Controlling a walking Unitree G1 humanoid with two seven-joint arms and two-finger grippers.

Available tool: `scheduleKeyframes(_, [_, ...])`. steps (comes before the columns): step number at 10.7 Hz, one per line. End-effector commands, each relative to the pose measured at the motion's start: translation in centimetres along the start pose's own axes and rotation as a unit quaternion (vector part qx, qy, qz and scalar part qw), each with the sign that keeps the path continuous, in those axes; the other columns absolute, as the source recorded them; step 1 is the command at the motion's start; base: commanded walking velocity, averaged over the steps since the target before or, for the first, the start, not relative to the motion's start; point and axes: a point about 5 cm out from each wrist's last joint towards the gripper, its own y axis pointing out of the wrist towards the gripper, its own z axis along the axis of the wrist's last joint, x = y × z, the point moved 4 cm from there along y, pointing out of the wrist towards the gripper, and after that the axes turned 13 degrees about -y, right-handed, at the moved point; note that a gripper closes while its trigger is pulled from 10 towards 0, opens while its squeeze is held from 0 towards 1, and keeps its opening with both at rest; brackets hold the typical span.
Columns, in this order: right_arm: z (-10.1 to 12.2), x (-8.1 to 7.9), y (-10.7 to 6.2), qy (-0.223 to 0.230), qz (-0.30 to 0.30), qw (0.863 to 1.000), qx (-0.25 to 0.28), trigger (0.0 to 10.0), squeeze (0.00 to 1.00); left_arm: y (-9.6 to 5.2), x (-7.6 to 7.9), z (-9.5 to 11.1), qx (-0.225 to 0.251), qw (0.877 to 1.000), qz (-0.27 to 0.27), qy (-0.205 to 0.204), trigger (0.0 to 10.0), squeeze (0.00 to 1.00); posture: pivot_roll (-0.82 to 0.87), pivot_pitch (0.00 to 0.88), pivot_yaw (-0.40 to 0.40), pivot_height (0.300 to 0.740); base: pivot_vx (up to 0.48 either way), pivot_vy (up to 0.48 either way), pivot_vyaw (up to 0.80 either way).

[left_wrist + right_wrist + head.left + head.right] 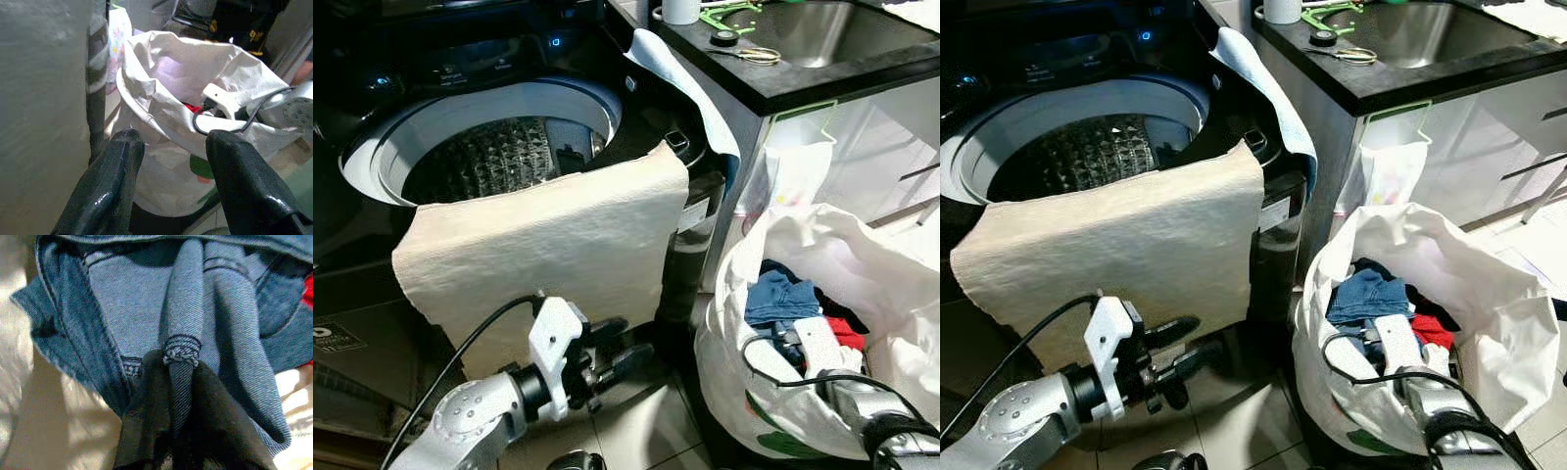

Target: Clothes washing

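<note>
Jeans (146, 298) sit pinched in the right hand (181, 382) inside the laundry bag (862, 264), lower right; left hand (617, 352) hangs released, lower centre.

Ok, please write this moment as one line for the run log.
stage: picking from laundry bag | right gripper: shut on blue jeans | left gripper: open, idle, before washer | towel: draped on washer rim

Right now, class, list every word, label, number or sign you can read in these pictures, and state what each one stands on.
No text can be read in full.
Washing machine control panel: lit blue marks and faint white lettering, too small to read.
Black sticker on the washing machine's front: white print, too blurred to read.
White label on the machine's front corner: too small to read.
Laundry bag: a green and orange print, no letters visible.
</note>
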Motion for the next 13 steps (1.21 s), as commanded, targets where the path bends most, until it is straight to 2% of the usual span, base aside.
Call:
scheduleKeyframes(1, [0.0,0.9,-0.4,0.013,-0.01,1.0,0.015,0.0,0.0,-0.3,-0.9,0.1,0.003,1.0,0.02,0.001,10.0,0.0,0.0,0.044,0.056,0.74,0.0,0.0,0.0])
scheduleKeyframes(2, [-0.2,1.3,-0.7,0.024,-0.013,0.999,0.028,0.0,0.0,-0.3,-1.1,0.0,0.004,1.0,0.022,0.0,10.0,0.0,-0.01,0.042,0.065,0.74,0.0,0.0,0.0])
scheduleKeyframes(4, [-0.3,2.1,-1.6,0.015,-0.017,0.999,0.047,0.0,0.0,-0.1,-1.2,0.0,0.005,1.0,0.022,0.0,10.0,0.0,-0.02,0.037,0.07,0.74,0.0,0.0,0.0])
scheduleKeyframes(6, [2.2,4.9,-4.9,-0.009,-0.043,0.991,0.123,0.0,0.0,-0.1,-1.5,0.7,0.013,1.0,0.02,0.006,10.0,0.0,-0.02,0.038,0.065,0.74,0.0,0.0,0.0])
scheduleKeyframes(7, [6.6,6.4,-10.5,-0.032,-0.039,0.97,0.237,0.0,0.0,-0.6,-1.6,1.7,0.032,0.999,0.021,0.005,10.0,0.0,-0.03,0.038,0.066,0.74,0.0,0.0,0.0])
scheduleKeyframes(9, [10.1,6.3,-15.4,-0.082,-0.02,0.947,0.309,0.0,0.0,-0.7,-1.4,2.2,0.036,0.999,0.011,0.008,10.0,0.0,-0.04,0.035,0.08,0.74,0.0,0.0,0.0])
scheduleKeyframes(10, [13.0,5.9,-18.6,-0.081,0.003,0.925,0.37,0.0,0.0,-0.6,-1.2,2.5,0.041,0.999,0.001,0.008,10.0,0.0,-0.05,0.034,0.086,0.74,0.0,0.0,0.0])
scheduleKeyframes(11, [14.4,5.7,-20.3,-0.067,0.017,0.911,0.406,0.0,0.0,-0.6,-1.1,2.7,0.045,0.999,-0.003,0.009,10.0,0.0,-0.05,0.034,0.086,0.74,0.0,0.0,0.0])
scheduleKeyframes(12, [17.4,6.2,-23.4,-0.033,0.022,0.871,0.489,0.0,0.0,-0.5,-0.8,3.6,0.065,0.998,-0.013,0.004,10.0,0.0,-0.05,0.032,0.084,0.74,0.0,0.0,0.0])
scheduleKeyframes(13, [19.8,5.9,-26.0,-0.013,0.047,0.83,0.556,0.0,0.0,-0.3,-0.9,5.0,0.102,0.995,-0.003,0.011,10.0,0.0,-0.05,0.028,0.081,0.74,0.0,0.0,0.0])
